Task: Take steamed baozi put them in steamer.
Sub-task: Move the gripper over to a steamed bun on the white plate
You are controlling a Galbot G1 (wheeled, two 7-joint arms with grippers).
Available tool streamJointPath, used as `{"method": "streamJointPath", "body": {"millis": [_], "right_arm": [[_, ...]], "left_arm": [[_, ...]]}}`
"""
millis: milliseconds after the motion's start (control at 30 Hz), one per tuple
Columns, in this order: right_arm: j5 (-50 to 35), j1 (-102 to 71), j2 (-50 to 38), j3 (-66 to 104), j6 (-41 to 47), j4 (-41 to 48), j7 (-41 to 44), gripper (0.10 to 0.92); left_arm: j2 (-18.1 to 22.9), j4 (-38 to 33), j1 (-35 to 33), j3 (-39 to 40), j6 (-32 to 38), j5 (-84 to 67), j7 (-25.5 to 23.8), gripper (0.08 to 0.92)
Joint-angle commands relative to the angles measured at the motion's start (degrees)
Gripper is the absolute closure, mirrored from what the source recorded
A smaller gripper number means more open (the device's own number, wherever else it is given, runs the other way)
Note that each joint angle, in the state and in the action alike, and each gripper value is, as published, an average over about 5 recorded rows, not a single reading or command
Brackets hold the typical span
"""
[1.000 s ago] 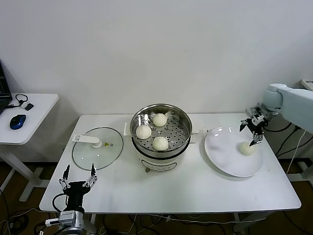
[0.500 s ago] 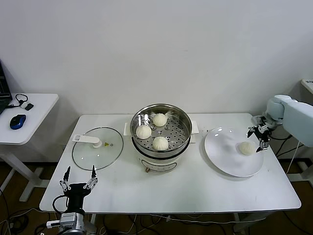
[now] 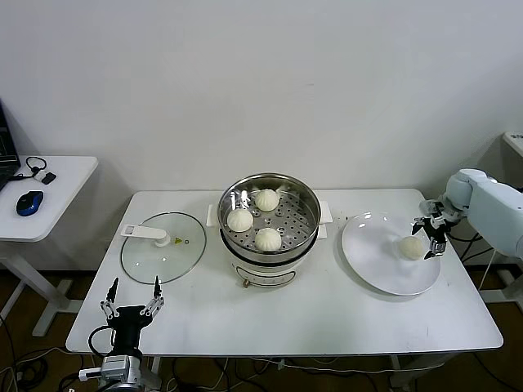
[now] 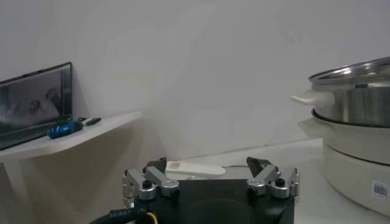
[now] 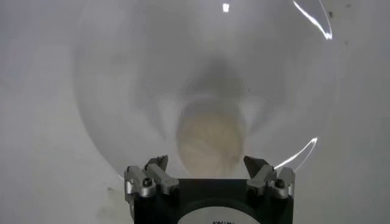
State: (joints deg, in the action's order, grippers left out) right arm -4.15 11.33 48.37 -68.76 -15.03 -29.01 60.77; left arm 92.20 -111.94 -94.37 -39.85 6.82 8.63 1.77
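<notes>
Right gripper [image 3: 431, 237] hangs wide open just beside the last baozi [image 3: 412, 247] on the plate [image 3: 376, 261], so next it needs to close, then carry it to the steamer [image 3: 268, 224].

Your right gripper [image 3: 432, 233] is reaching in from the right side, wrist bent and pointing downward, with its fingers [image 5: 157, 171] spread wide and gripping nothing. Your left gripper [image 3: 131, 296] is sitting parked low at the near-left, fingers pointing forward and splayed apart.
</notes>
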Motion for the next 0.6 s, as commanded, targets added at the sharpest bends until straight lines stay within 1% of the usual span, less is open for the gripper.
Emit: {"method": "streamJointPath", "body": {"millis": [33,500,600], "right_arm": [[1.6,-2.5,1.3,4.6,-1.0,3.5,-0.1,0.203],[2.6,-3.2,1.6,5.3,-0.3,3.4,-1.1,0.203],[2.7,-3.1,1.6,5.4,-0.2,3.4,-1.2,0.233]], "left_arm": [[2.8,0.1,0.0,0.0,0.1,0.0,0.0,0.177],[2.8,0.1,0.1,0.4,0.2,0.1,0.1,0.177],[2.8,0.0,0.0,0.6,0.2,0.2,0.1,0.177]]}}
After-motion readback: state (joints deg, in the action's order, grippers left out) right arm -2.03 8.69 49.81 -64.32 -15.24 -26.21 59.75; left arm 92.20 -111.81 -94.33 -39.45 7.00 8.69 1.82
